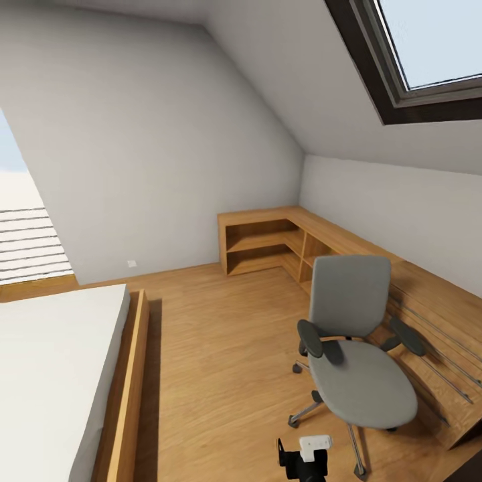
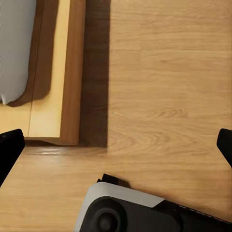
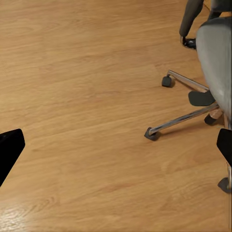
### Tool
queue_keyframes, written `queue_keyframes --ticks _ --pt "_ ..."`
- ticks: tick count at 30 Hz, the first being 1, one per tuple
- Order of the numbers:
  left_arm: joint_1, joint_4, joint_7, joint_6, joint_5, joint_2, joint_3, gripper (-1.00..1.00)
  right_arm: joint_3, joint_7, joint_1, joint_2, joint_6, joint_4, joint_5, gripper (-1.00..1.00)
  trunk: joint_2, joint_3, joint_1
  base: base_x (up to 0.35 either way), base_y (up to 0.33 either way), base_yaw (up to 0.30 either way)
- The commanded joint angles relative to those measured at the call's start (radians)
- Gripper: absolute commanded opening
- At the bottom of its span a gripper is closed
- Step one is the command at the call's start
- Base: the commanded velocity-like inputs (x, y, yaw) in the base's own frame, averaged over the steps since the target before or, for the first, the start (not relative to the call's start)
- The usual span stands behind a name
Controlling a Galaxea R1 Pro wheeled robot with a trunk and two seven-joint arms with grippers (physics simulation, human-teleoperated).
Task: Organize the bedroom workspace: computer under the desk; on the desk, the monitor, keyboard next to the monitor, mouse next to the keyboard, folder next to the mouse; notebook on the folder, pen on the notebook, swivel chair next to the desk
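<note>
The swivel chair (image 1: pixel 361 375) stands on the wood floor at the right of the bedroom. It has a grey seat and back, black armrests and a silver wheeled base, and its seat is bare. It is close beside a light wood cabinet. In the right wrist view, the chair's silver legs and castors (image 3: pixel 180 121) and the edge of its seat (image 3: pixel 217 53) lie beyond my right gripper (image 3: pixel 116 145). That gripper is open over bare floor. My left gripper (image 2: pixel 116 145) is also open, with nothing between its fingers, above the floor by the bed frame.
A bed with a white mattress (image 1: pixel 47 375) and a wood frame (image 1: pixel 127 402) fills the left. The low light wood cabinet (image 1: pixel 428 314) runs along the right wall into the corner. A skylight (image 1: pixel 428 53) is overhead. Open floor lies between bed and chair. My base (image 2: pixel 125 212) is below.
</note>
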Motion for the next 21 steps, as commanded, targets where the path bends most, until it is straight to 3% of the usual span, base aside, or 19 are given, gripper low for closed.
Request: queue_keyframes --ticks 1,10,21 --pt "0.000 -0.002 0.008 -0.001 0.000 0.001 -0.005 1.00 0.009 -0.009 -0.001 -0.014 -0.001 0.005 -0.004 1.00 -0.002 -0.002 0.001 0.000 0.000 0.001" --pt "0.000 -0.002 0.008 0.000 0.000 -0.001 -0.007 1.00 0.011 -0.010 -0.001 -0.040 -0.003 0.015 -0.015 1.00 -0.002 -0.002 0.001 0.000 0.000 0.000" --pt "0.000 -0.002 0.008 -0.001 0.000 0.000 -0.005 1.00 0.011 -0.008 0.008 -0.051 0.002 0.039 -0.011 1.00 -0.002 -0.002 0.001 0.000 0.000 0.000"
